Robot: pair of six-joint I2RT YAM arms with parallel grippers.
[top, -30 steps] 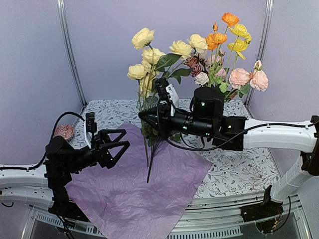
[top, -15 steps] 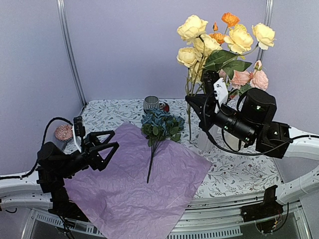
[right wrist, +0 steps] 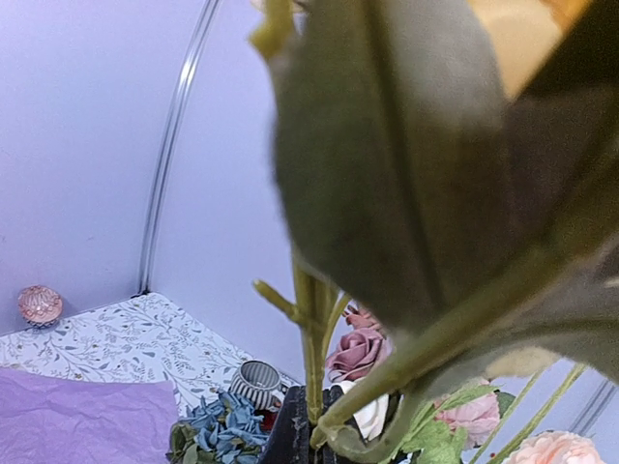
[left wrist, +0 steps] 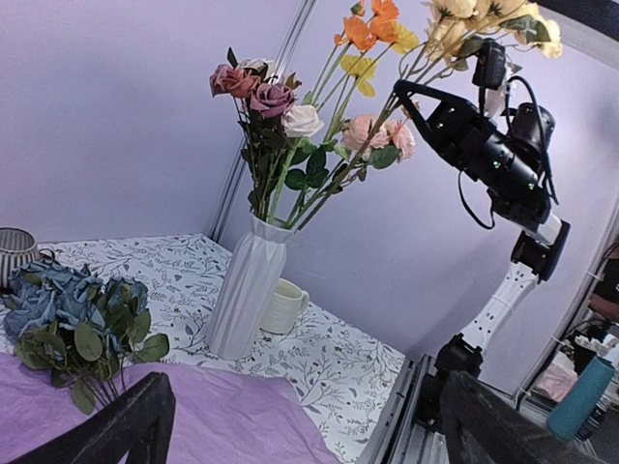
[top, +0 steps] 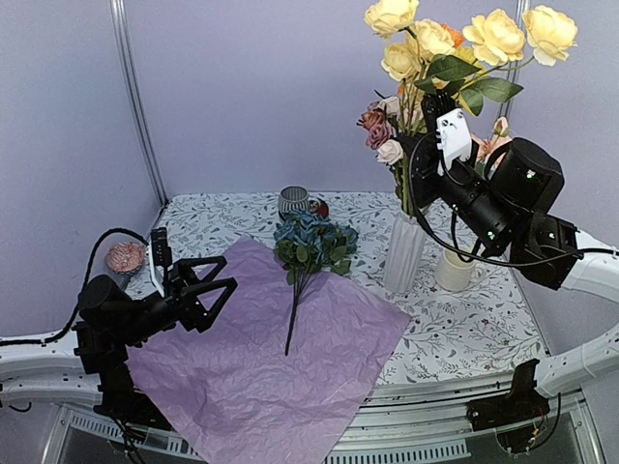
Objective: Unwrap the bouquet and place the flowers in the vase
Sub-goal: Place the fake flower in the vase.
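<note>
Top external view: the right gripper (top: 418,157) is seen in the upper right of the frame, closed tight on the stems of the cream-yellow roses (top: 493,37), whose blooms are held high above it near the top edge. The stems are carried toward the mouth of the vase (top: 404,253); whether their ends are already inside it cannot be told. The vase is stood upright on the patterned table (top: 464,333), right of centre, with mauve roses (top: 375,121) and pink roses (top: 495,143) shown rising from it. A cream mug (top: 459,273) is placed just beside the vase on its right.

The left gripper (top: 219,302) is held at the lower left with its fingers spread wide and nothing between them, above the left part of the tissue paper (top: 261,372). The paper is laid flat and unfolded across the lower centre of the frame. The blue roses (top: 314,242) are left lying on its upper edge, stems pointed toward the bottom of the frame. A striped cup (top: 293,201) is seen behind them, and a small pink object (top: 125,256) at the far left.

In the right wrist view, green stems and a large leaf are pressed close to the lens.
</note>
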